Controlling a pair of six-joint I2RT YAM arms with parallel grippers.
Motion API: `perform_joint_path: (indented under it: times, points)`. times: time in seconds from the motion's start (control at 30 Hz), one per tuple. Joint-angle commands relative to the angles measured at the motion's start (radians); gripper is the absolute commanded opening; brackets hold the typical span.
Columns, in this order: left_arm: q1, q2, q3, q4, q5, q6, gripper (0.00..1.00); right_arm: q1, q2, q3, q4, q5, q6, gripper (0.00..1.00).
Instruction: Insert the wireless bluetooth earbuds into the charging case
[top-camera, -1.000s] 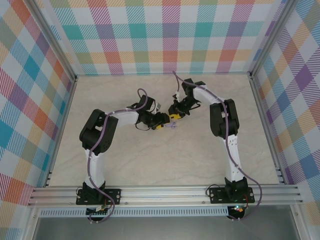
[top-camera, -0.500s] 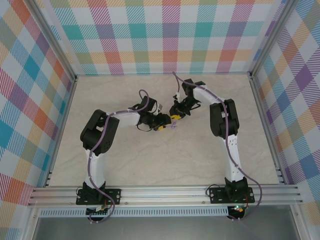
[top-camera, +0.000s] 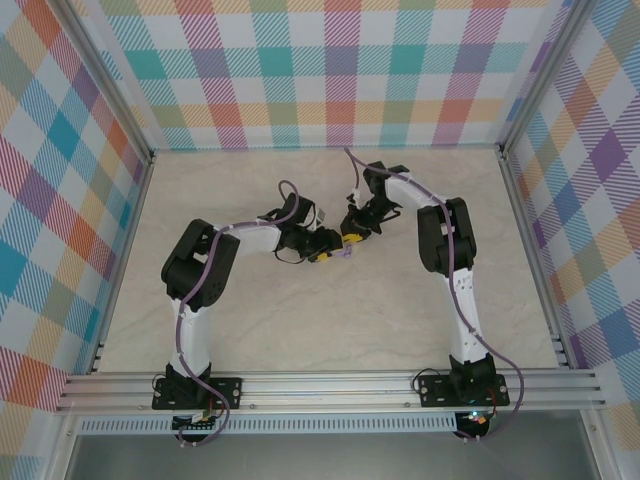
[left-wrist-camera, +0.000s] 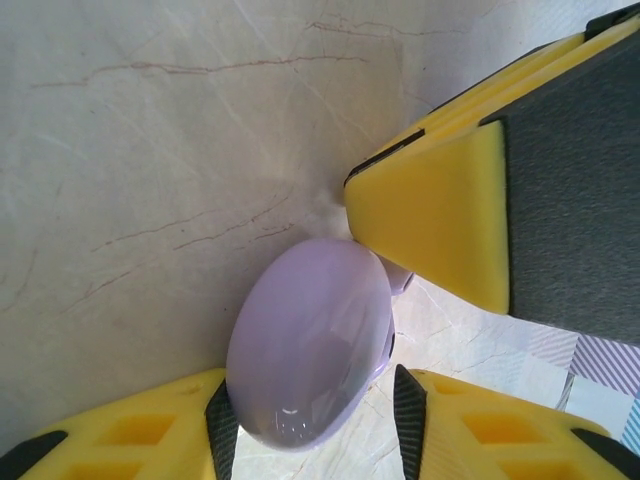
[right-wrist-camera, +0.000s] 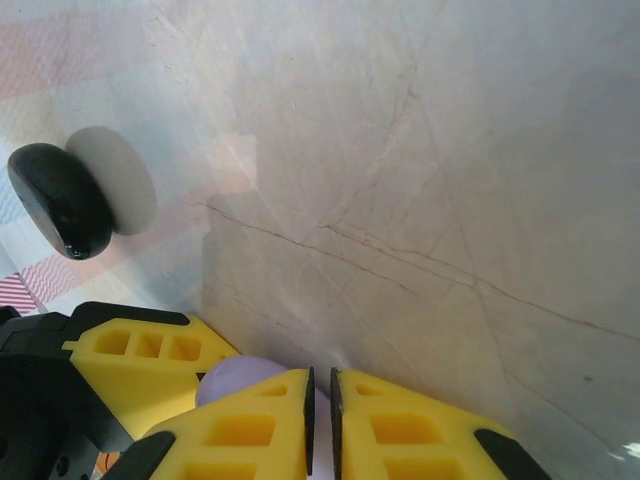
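- Black rounded shape, with a pale disc (right-wrist-camera: 120, 180) touching it, is probably part of the left arm. It is ahead of your right gripper and off to its left, well apart from the work. Leave it alone.
- Left gripper (left-wrist-camera: 311, 385): the fingers are apart by the width of the charging case, and the pads look pressed on both its sides, so read it as clamped on the case. Don't loosen it or twist the wrist; this arm is your fixture.
- Charging case (left-wrist-camera: 310, 340): a lavender oval that sits right between the left gripper's pads, tilted, with its smooth shell towards the left wrist camera. You can't see the open side or the sockets from here, so don't assume they face the other arm.
- Lavender nub (left-wrist-camera: 402, 279): it peeks out just past the far edge of the case, directly under the right gripper's fingertip. It is probably an earbud, but you can't confirm that.
- Right gripper (right-wrist-camera: 321, 380): the fingers are all but together, with only a thin slit between them. You can't tell whether anything is pinched there. Its tip is right against the case.
- Doing the step well, as a judgement:
  - Move the right gripper only, slowly, with small corrections.
  - Line the bud up over its socket before you press.
  - Push straight in, not sideways, or the case will skid out of the left pads.
  - Release only once the bud sits flush.
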Motion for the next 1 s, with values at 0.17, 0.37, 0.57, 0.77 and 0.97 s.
perform_joint_path:
  times: [0.17,0.37,0.57,0.77,0.97]
  points:
    - [-0.012,0.042,-0.017,0.095,-0.008,-0.035,0.46,0.004,0.017,-0.026,-0.009,-0.013,-0.005,0.14]
    - [-0.013,0.049,-0.016,0.112,-0.006,-0.046,0.36,0.003,0.008,-0.038,0.010,-0.033,0.013,0.14]
    - [-0.013,0.018,0.000,0.047,-0.041,-0.007,0.20,-0.004,-0.050,-0.061,0.055,-0.055,0.049,0.16]
    - [-0.001,-0.075,0.028,-0.070,-0.089,0.094,0.17,-0.035,-0.218,-0.145,0.157,-0.051,0.103,0.25]
    - [0.026,-0.190,0.083,-0.147,0.007,0.249,0.16,-0.091,-0.438,-0.289,0.257,-0.090,0.085,0.31]
